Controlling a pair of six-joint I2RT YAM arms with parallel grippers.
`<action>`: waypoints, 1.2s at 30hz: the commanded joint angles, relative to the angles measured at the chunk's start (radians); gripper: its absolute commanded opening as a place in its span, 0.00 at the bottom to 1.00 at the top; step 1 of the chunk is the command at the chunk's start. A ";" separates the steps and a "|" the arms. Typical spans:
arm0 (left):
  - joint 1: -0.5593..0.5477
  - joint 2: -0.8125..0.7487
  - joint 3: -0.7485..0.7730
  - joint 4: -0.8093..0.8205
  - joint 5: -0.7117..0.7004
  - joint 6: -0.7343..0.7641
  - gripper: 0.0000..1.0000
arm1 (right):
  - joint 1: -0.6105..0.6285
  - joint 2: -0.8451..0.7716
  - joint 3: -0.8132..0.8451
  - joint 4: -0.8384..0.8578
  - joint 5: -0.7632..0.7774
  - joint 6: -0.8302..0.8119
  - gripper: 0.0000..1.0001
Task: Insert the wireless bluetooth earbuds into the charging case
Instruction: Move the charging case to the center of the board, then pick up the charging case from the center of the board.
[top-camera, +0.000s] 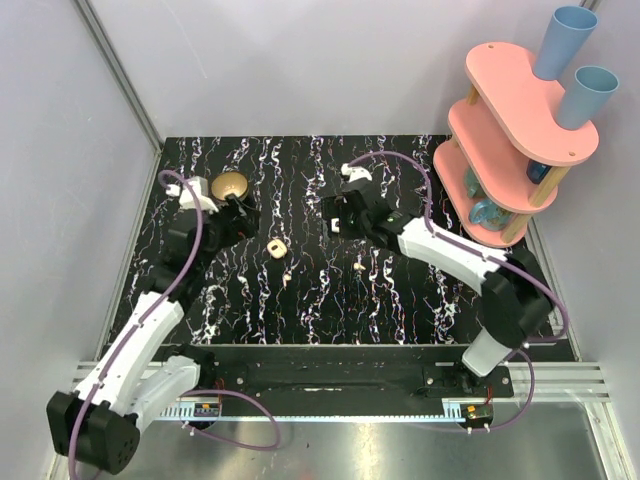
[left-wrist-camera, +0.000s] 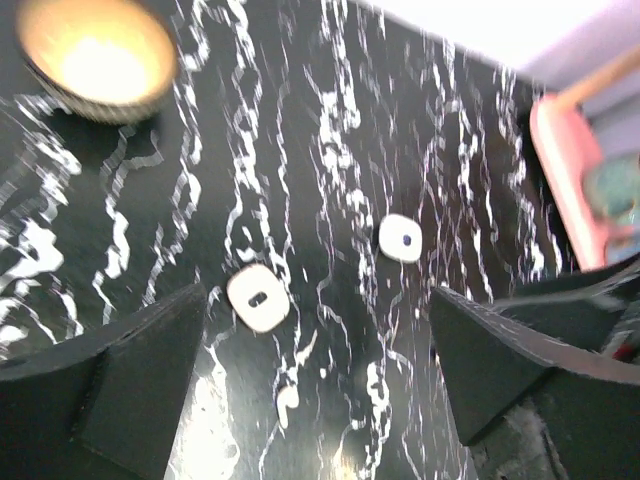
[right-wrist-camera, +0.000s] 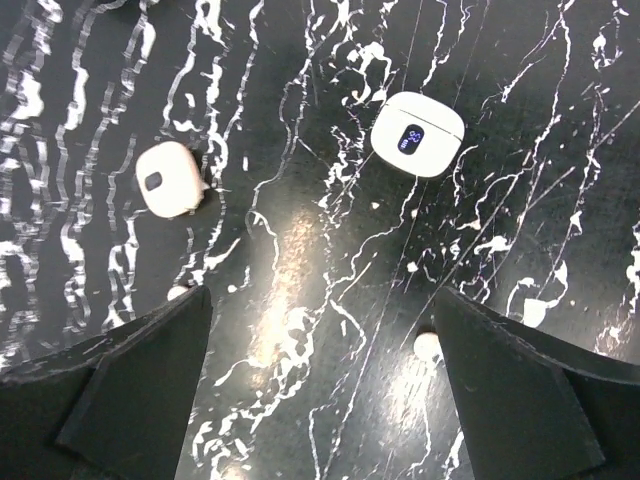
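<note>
Black marbled table (top-camera: 300, 310) with a few small things on it.

The tabletop is black with white veins running across it. A round brass-coloured bowl (top-camera: 231, 186) sits toward the far left. Near the middle lies a cream rounded-square piece (top-camera: 277, 247) with a small dark slot in its top. To its right, set apart from it, the white charging case (right-wrist-camera: 417, 134) lies flat and closed, a small dark oval window facing up. A pink tiered stand (top-camera: 500, 75) is at the far right edge.
</note>
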 joint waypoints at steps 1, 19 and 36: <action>0.046 -0.076 0.082 -0.070 -0.126 0.089 0.99 | -0.004 0.127 0.118 -0.079 -0.025 -0.112 1.00; 0.066 -0.248 0.142 -0.218 -0.178 0.100 0.99 | 0.157 0.488 0.296 0.232 -0.182 -0.309 0.84; 0.071 -0.248 0.112 -0.211 -0.183 0.084 0.99 | 0.185 0.641 0.436 0.222 -0.159 -0.416 0.78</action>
